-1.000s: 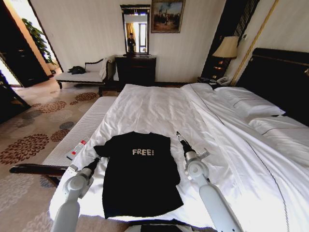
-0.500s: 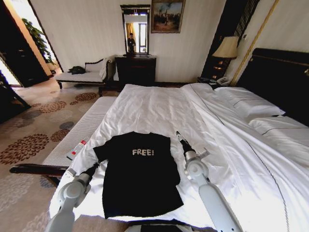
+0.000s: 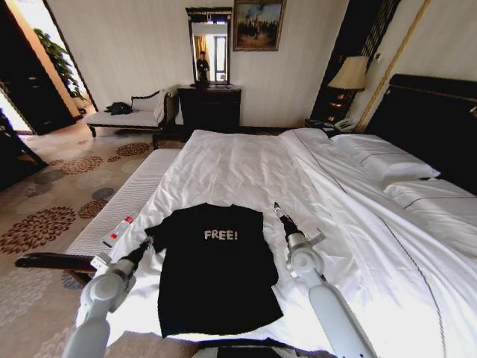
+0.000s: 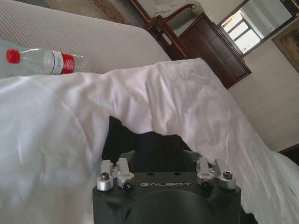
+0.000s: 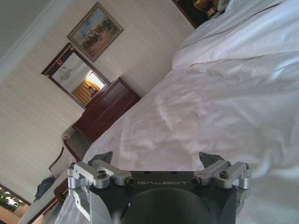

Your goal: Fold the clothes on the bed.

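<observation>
Now shirt (image 3: 216, 268) lying flat at bed's (image 3: 246, 168) near edge. Left gripper (image 3: 144, 247) sitting at its nine o'clock sleeve, right gripper (image 3: 279, 215) at two o'clock, likely flanking for fold. Can't tell either jaws' opening.

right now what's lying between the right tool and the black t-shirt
Nothing: head view shows bare white sheet between the right tool and the black T-shirt.

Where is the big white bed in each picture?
Head view: the bed stretches from the camera towards the far wall.
Left wrist view: its rumpled sheet spreads out just ahead of the camera.
Right wrist view: its sheet runs towards the far wall.
Shared landmark: the mirror.
</observation>
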Robot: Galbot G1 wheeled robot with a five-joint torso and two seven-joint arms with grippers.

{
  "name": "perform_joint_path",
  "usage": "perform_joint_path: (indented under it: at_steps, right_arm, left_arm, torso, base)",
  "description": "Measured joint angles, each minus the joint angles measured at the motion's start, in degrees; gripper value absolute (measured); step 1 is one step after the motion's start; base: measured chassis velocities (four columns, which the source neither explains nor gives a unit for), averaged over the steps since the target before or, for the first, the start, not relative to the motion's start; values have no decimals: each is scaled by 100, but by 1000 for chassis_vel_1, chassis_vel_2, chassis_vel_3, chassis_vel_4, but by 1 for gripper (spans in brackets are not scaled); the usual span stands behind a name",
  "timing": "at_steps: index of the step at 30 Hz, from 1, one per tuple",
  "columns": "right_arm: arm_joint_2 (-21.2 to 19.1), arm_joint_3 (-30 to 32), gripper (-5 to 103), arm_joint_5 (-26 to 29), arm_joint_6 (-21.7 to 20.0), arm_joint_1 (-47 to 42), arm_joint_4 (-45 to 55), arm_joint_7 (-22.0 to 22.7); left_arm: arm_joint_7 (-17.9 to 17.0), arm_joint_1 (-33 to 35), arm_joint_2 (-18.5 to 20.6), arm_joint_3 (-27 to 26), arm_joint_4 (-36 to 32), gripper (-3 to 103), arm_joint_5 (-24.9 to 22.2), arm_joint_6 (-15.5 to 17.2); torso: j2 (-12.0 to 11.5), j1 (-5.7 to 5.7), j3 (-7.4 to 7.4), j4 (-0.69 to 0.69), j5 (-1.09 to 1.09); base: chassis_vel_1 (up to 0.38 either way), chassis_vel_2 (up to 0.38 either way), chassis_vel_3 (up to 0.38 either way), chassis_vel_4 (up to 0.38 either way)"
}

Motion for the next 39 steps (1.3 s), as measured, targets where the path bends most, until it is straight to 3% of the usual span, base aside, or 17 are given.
perform_joint_path:
  at_steps: [2, 5, 8, 10, 11, 23, 30, 34, 36, 39]
  right_arm:
    - [-2, 1, 100, 0, 0, -6, 6, 1]
    - [-5, 0, 100, 0, 1, -10, 12, 2]
    - [-24, -27, 100, 0, 1, 1, 12, 7]
    - [-33, -34, 100, 0, 0, 4, 10, 10]
    - [-45, -44, 100, 0, -7, 10, 8, 14]
    - [-43, -188, 100, 18, -53, 140, -82, 37]
    - [-41, -262, 100, 25, -65, 188, -120, 40]
    - [-62, -277, 100, 41, -73, 208, -143, 44]
    - [-64, -279, 100, 44, -75, 212, -145, 45]
    - [-64, -286, 100, 49, -79, 220, -158, 49]
  left_arm:
    - [-40, -76, 23, -1, 64, 72, -9, 43]
    - [-52, -194, 28, -2, 207, 77, 21, 40]
    - [-51, -484, 59, -53, 645, 93, 107, -20]
    - [-50, -563, 85, -65, 761, 93, 110, -24]
    - [-47, -688, 147, -67, 962, 99, 125, -25]
    - [48, -1090, 295, 47, 1506, 101, 362, -23]
    - [127, -1228, 287, 139, 1725, 90, 558, -41]
    - [156, -1327, 285, 172, 1850, 70, 584, -41]
    - [160, -1341, 284, 180, 1876, 70, 589, -41]
    - [170, -1391, 273, 225, 1980, 58, 637, -41]
  torso:
    - [0, 0, 0, 0, 0]
    - [0, 0, 0, 0, 0]
    - [0, 0, 0, 0, -1]
    - [0, 0, 0, 1, -1]
    - [0, 0, 0, 0, -1]
    - [0, 0, 1, 0, 0]
    - [0, 0, 0, 0, -1]
    - [0, 0, 0, 0, 0]
    - [0, 0, 0, 0, 0]
    - [0, 0, 0, 0, 0]
  base:
    - [0, 0, 0, 0]
    - [0, 0, 0, 0]
    - [0, 0, 0, 0]
    - [0, 0, 0, 0]
    - [0, 0, 0, 0]
    - [0, 0, 0, 0]
    - [0, 0, 0, 0]
    - [0, 0, 0, 0]
    - [0, 0, 0, 0]
    - [0, 0, 0, 0]
